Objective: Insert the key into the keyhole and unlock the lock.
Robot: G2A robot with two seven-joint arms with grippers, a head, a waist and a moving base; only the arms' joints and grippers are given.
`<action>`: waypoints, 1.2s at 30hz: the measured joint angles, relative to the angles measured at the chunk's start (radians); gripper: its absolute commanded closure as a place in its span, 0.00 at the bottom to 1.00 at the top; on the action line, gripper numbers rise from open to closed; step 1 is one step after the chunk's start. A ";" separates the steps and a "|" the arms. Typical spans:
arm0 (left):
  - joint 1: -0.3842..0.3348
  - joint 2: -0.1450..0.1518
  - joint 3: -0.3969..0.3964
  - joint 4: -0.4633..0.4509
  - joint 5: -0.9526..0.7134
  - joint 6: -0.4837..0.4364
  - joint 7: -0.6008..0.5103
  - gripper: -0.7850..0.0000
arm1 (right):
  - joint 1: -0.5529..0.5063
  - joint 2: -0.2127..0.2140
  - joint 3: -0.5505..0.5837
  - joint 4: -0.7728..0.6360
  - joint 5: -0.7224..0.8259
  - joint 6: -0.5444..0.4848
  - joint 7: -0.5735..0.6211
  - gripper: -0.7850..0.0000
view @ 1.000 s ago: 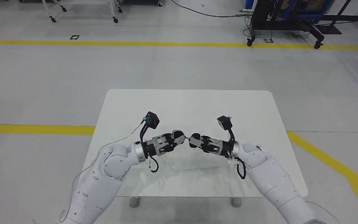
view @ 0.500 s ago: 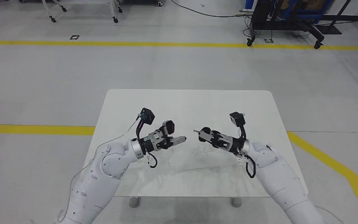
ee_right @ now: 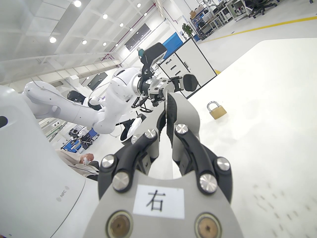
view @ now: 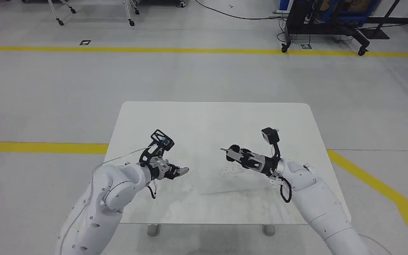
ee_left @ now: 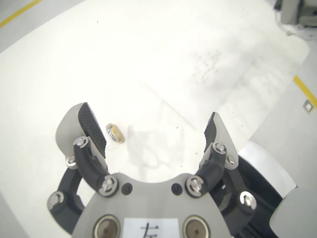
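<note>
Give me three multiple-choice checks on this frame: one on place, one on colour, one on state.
1. Where is the lock?
A. on the table, by the left gripper
B. on a chair
C. on the floor

2. What colour is the lock's body?
A. black
B. red
C. brass

3. How do the left gripper's jaws stand?
A. shut on the lock
B. open, gripping nothing
C. shut, empty

Key:
1 A: the lock lies on the white tabletop, close beside one finger of the left gripper.
2 C: the right wrist view shows a brass body under a silver shackle.
3 B: the left wrist view shows the jaws wide apart, with the lock lying loose on the table.
</note>
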 measured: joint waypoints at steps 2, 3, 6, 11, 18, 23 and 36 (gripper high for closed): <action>-0.011 -0.001 0.012 0.019 0.036 0.025 -0.022 0.00 | 0.000 0.000 0.000 0.000 0.000 0.000 0.000 1.00; -0.021 -0.002 0.024 0.043 0.050 0.035 -0.023 0.00 | 0.000 0.000 0.000 0.000 0.000 0.000 0.000 1.00; -0.057 -0.008 0.057 0.119 0.062 0.050 -0.020 0.09 | 0.000 0.000 0.000 0.000 0.000 0.000 0.000 1.00; -0.108 -0.018 0.098 0.217 0.059 0.080 -0.013 0.32 | 0.000 0.000 0.000 0.000 0.000 0.000 0.000 1.00; -0.133 -0.022 0.118 0.250 0.052 0.084 -0.029 0.66 | 0.000 0.000 0.000 0.000 0.000 0.000 0.000 1.00; -0.126 -0.018 0.116 0.227 0.068 0.097 -0.071 0.63 | 0.000 0.000 0.000 0.000 0.000 0.000 0.000 1.00; -0.129 -0.024 0.151 0.250 0.116 0.126 -0.050 1.00 | 0.000 0.000 0.000 0.000 0.000 0.000 0.000 1.00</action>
